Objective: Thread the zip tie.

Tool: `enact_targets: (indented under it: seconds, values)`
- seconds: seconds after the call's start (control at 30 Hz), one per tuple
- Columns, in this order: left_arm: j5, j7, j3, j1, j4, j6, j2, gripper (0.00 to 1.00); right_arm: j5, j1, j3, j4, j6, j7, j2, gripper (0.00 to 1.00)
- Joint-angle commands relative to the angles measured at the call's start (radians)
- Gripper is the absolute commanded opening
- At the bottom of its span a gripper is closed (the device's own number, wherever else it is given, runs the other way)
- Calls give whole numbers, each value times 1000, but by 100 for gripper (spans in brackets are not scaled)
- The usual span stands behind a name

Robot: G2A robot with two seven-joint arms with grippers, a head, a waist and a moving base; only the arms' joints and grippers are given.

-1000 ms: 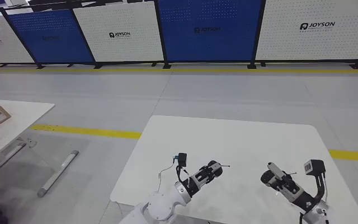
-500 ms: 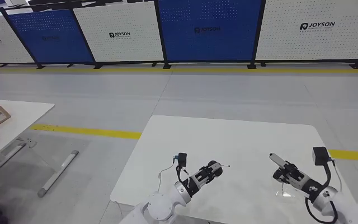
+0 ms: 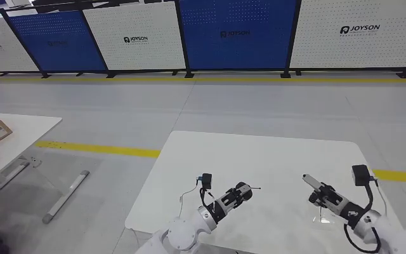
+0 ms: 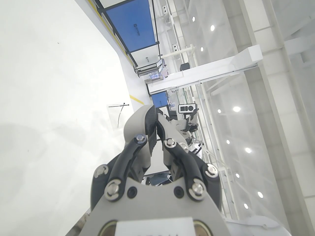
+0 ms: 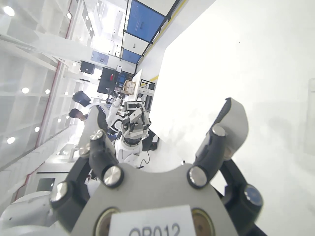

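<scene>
Zip tie [image 4: 118, 117] is seen ungrasped on the worktop [image 4: 49, 74]; right gripper [image 5: 161, 105] has been repositioned rightward, fingers spread wide, pickup judged next; left gripper [image 4: 155, 115] fingers pressed together.

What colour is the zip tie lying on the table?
Black; the zip tie shows best in the left wrist view.

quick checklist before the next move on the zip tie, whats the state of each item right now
1. Zip tie located: ok, it shows against the table just past the left gripper.
2. Zip tie clamped: cannot tell; the left gripper is shut, and the zip tie shows beside its tip, not between the pads.
3. Right gripper ready to grasp: ok, open and empty.
4. Right gripper near the zip tie: not ok, it hovers well apart.
5. Head and tail told apart: cannot tell, too thin.
</scene>
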Motion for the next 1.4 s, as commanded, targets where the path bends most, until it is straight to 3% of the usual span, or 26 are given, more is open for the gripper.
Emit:
enact_targets:
  seconds: [0.0, 0.17, 0.37, 0.43, 0.83, 0.93, 1.1, 1.27, 1.37]
  values:
    - [0, 0, 0, 0, 0, 0, 0, 0, -70, 37, -9, 4, 34, 63, 6, 100]
    - [0, 0, 0, 0, 0, 0, 0, 0, -278, 130, -57, 34, 133, 196, 22, 100]
    - [0, 0, 0, 0, 0, 0, 0, 0, -466, 196, -99, 69, 128, 273, 34, 100]
    - [0, 0, 0, 0, 0, 0, 0, 0, -444, 200, -89, 52, 99, 240, 32, 100]
    - [0, 0, 0, 0, 0, 0, 0, 0, -444, 199, -89, 54, 97, 234, 32, 100]
    - [0, 0, 0, 0, 0, 0, 0, 0, -444, 214, -88, 72, 47, 282, 36, 100]
    - [0, 0, 0, 0, 0, 0, 0, 0, -539, 276, -96, 90, -24, 419, 50, 100]
    - [0, 0, 0, 0, 0, 0, 0, 0, -605, 357, -166, 141, -74, 540, 53, 100]
    - [0, 0, 0, 0, 0, 0, 0, 0, -590, 402, -214, 188, -102, 569, 48, 100]
